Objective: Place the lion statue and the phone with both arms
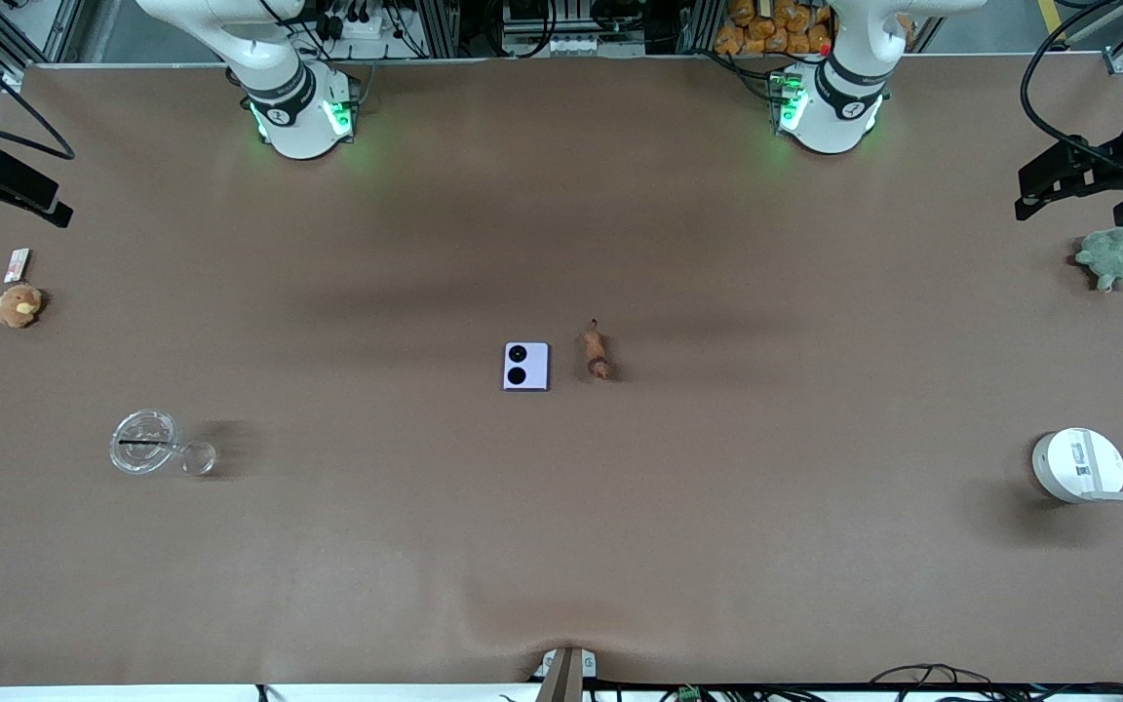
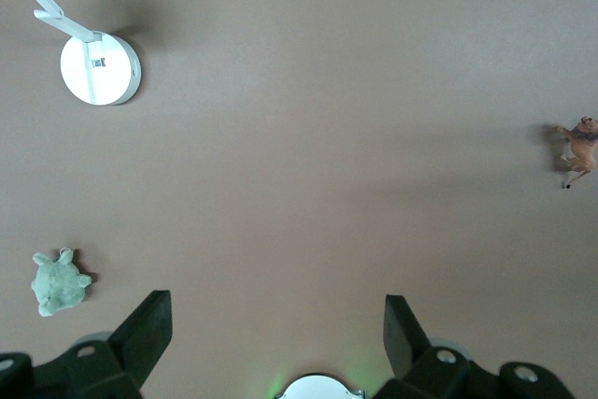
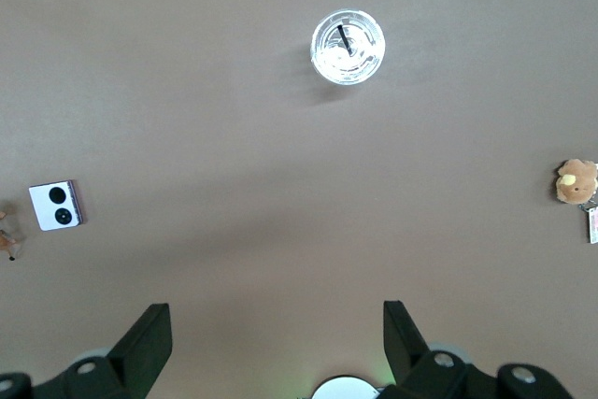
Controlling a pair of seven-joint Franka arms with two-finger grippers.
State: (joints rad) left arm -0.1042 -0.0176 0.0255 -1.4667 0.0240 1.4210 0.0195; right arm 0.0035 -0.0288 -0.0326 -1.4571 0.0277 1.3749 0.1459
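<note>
you see only the tail end of the lion statue [image 3: 7,235] at the right wrist view's edge; the round white device's [image 1: 1078,465] arm runs off the front view's edge.

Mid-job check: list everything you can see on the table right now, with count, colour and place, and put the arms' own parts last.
phone: one, pale lavender-white, mid-table, lying flat with its black camera circles up.
lion statue: one, reddish-brown, beside the phone, toward the left arm's end.
clear lidded cup: one, transparent, toward the right arm's end, nearer the front camera than the phone.
orange-brown plush: one, at the right arm's end of the table.
small card: one, white, just farther from the front camera than that plush.
green plush: one, at the left arm's end.
round white device: one, at the left arm's end, nearer the front camera than the green plush.
left gripper: open, empty, waiting high over the table.
right gripper: open, empty, likewise waiting.
</note>
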